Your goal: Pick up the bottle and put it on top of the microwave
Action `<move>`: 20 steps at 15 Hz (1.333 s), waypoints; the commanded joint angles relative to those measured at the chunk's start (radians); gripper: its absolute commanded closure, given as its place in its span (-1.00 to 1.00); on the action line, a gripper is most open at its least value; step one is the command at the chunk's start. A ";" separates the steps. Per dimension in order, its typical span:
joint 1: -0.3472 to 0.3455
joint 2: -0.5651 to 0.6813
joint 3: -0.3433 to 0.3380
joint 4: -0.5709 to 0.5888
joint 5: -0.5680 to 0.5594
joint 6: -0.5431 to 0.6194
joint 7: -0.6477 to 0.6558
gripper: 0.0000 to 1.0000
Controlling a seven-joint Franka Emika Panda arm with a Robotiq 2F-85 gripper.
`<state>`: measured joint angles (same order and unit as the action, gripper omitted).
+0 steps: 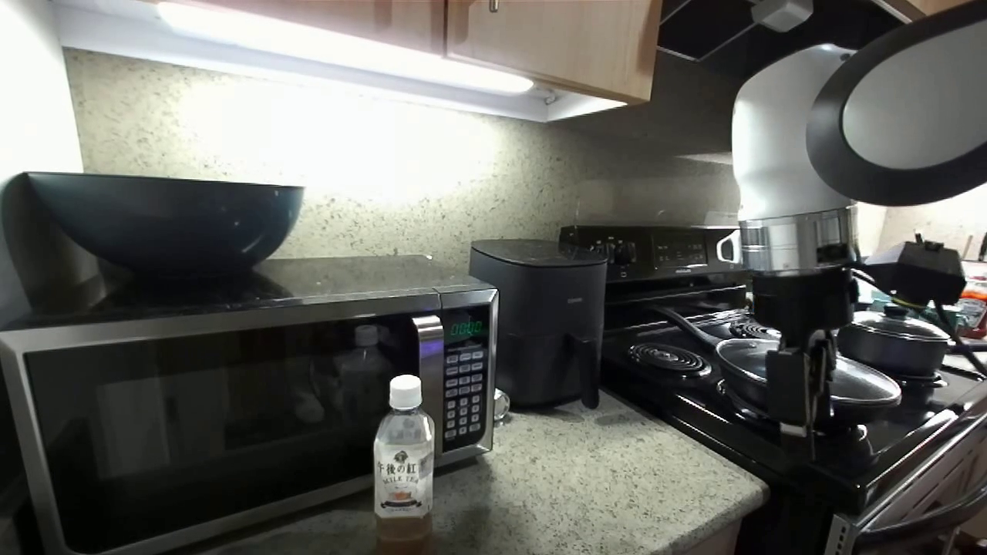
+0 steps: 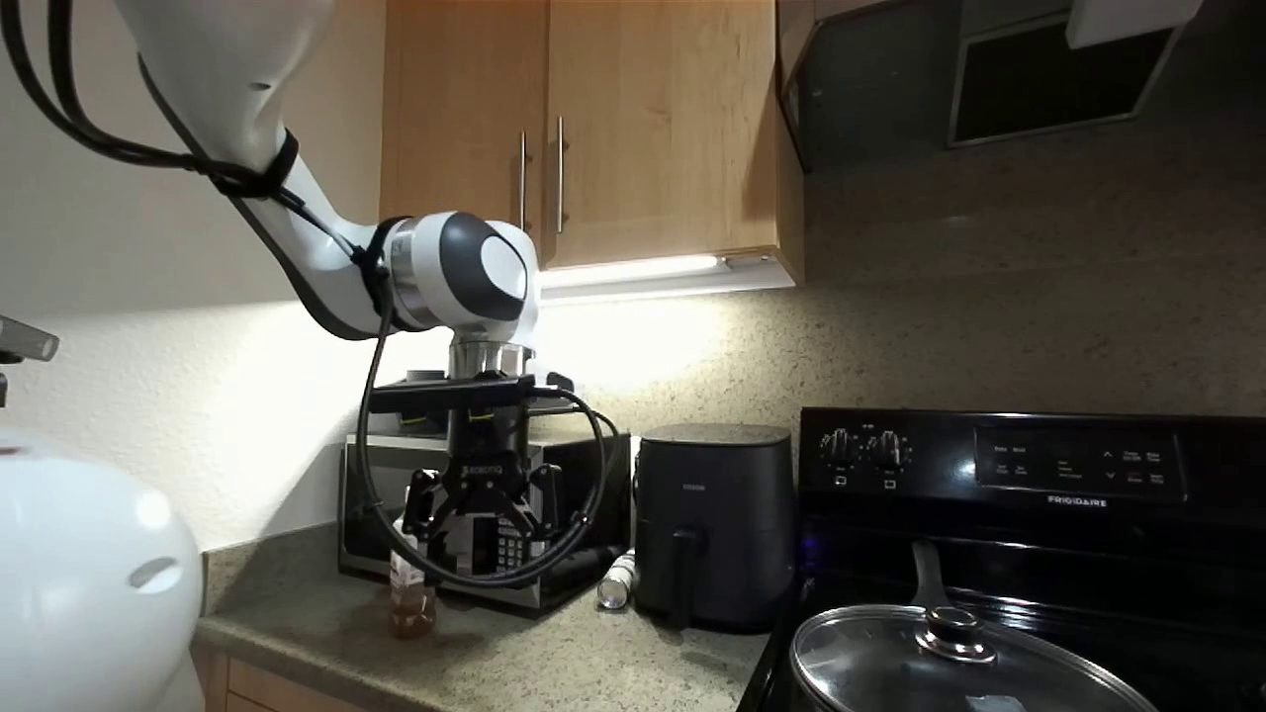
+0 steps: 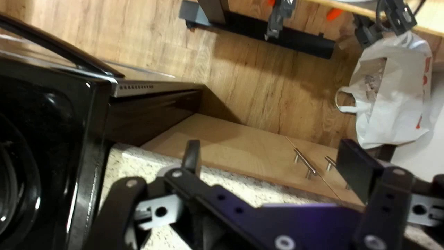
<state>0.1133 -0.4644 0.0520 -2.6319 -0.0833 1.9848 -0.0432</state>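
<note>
Bottle (image 1: pixel 404 470) stands upright on speckled counter (image 1: pixel 586 470), bottom of frame just left of centre in an exterior view, before the microwave (image 1: pixel 231 408) at lower left; gripper (image 3: pixel 272 156) has fingers (image 3: pixel 357 170) spread wide, lower half of wrist view.

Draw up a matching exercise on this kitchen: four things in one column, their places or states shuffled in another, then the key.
1. bottle
2. dark bowl
3. black air fryer
4. gripper

A. on top of the microwave
B. jaws apart, nothing held
C. white-capped, upright in front of the microwave
D. between the microwave and the stove

Pairs: 1-C, 2-A, 3-D, 4-B
</note>
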 commanded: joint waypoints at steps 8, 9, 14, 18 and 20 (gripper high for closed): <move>0.092 0.205 0.048 0.084 0.170 0.496 -0.012 -1.00; 0.094 0.219 0.049 0.092 0.172 0.504 -0.012 -1.00; 0.119 0.268 0.057 0.126 0.211 0.522 -0.031 -1.00; 0.159 0.371 0.115 0.224 0.235 0.513 -0.031 -1.00; 0.177 0.430 0.146 0.282 0.236 0.517 -0.046 -1.00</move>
<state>0.2712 -0.1352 0.1604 -2.4403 0.1190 2.4914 -0.0507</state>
